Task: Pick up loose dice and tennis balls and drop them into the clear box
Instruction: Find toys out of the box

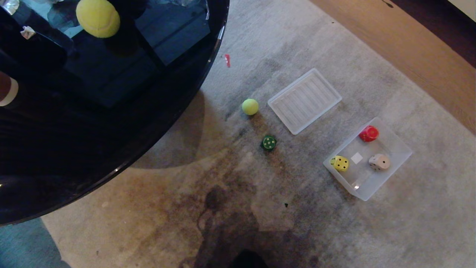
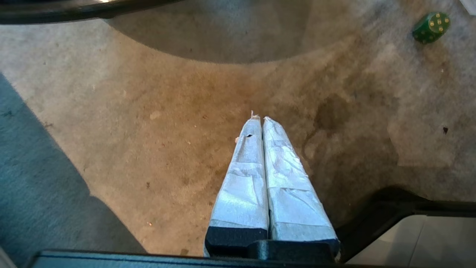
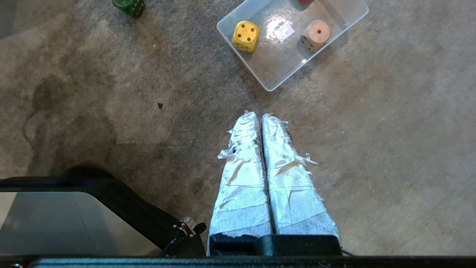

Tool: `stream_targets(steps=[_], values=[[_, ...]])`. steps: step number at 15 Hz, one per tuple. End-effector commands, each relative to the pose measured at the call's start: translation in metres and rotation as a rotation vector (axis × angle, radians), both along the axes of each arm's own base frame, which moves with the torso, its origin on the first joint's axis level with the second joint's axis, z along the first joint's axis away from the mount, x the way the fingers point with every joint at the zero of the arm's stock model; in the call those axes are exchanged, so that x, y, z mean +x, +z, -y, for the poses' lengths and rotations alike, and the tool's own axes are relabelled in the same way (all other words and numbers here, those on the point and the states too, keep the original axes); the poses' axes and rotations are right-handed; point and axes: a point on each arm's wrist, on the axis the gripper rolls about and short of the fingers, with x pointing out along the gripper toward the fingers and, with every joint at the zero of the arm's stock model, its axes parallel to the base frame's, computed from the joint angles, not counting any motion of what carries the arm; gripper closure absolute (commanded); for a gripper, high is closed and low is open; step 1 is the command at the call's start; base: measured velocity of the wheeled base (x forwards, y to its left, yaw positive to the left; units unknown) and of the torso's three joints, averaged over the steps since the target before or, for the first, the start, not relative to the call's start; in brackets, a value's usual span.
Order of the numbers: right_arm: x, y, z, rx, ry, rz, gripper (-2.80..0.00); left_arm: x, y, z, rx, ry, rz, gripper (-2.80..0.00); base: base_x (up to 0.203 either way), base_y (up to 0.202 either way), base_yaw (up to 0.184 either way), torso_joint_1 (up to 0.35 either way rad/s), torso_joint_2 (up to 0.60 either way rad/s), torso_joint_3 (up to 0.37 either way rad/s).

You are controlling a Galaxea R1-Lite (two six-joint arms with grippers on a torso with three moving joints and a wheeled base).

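Both arms hang parked low over the carpet [image 1: 409,230], out of the head view: the left gripper [image 2: 259,118] and right gripper [image 3: 256,115] each show tape-wrapped fingers pressed together, holding nothing. The step in hand looks like the pause before a fresh pick, with three dice already in the box [image 1: 403,150] at about 3 o'clock of the head view: a yellow die [image 1: 340,163], a beige die [image 1: 379,162] and a red die [image 1: 369,133], around a white sticker on its floor. The box is thin, translucent, shallow plastic, so a dropped piece may bounce. Left loose are the green die [image 1: 268,142], near centre, a rounded cube with pale pips, and just beyond it at 12 o'clock a fuzzy ball [image 1: 250,106]. The green die seems the nearer pick; either gripper must spread its fingers and descend squarely on it. A ribbed lid [image 1: 304,100] lies past the box. Farthest, at 10 o'clock, a second ball [image 1: 97,18] sits on the glossy black round surface [image 1: 93,149].
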Motion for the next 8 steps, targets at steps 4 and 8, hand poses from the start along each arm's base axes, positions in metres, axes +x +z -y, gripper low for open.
stream_targets(steps=[4, 8], values=[[0.0, -0.0002, -0.0001, -0.016, 0.006, 0.0, 0.0, 0.0, 0.0, 0.0, -0.001, 0.001, 0.001, 0.0, 0.002, -0.003, 0.059, 0.003, 0.0, 0.001], [0.0, -0.0002, -0.0001, -0.01, 0.005, 0.0, 0.0, 0.0, 0.0, 0.0, -0.001, 0.001, 0.001, 0.0, 0.0, -0.003, 0.137, 0.001, 0.01, 0.002]])
